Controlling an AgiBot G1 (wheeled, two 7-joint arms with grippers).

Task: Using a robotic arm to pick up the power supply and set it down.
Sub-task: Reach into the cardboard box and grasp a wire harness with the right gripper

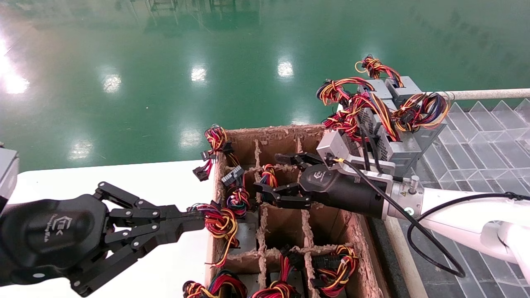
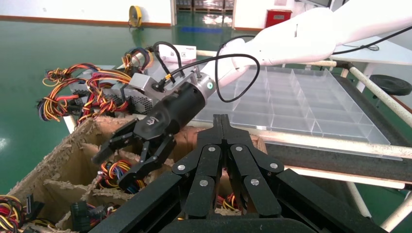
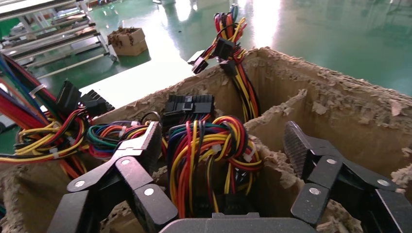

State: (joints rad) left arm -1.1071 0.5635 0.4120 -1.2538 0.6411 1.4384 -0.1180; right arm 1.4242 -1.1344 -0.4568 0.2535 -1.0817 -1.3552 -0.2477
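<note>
We hold our right end effector (image 1: 276,176) spread wide above the cardboard crate (image 1: 356,244), its fingers (image 3: 141,145) straddling a wire bundle (image 3: 209,145) in one of the far cells. The power supply (image 1: 268,176) sits down in that cell, mostly hidden under its wires, so we judge the reach is nearly done and the grasp not yet made. Next we need to lower and close. Our left end effector (image 1: 194,219), pressed together, rests at the crate's left wall.
</note>
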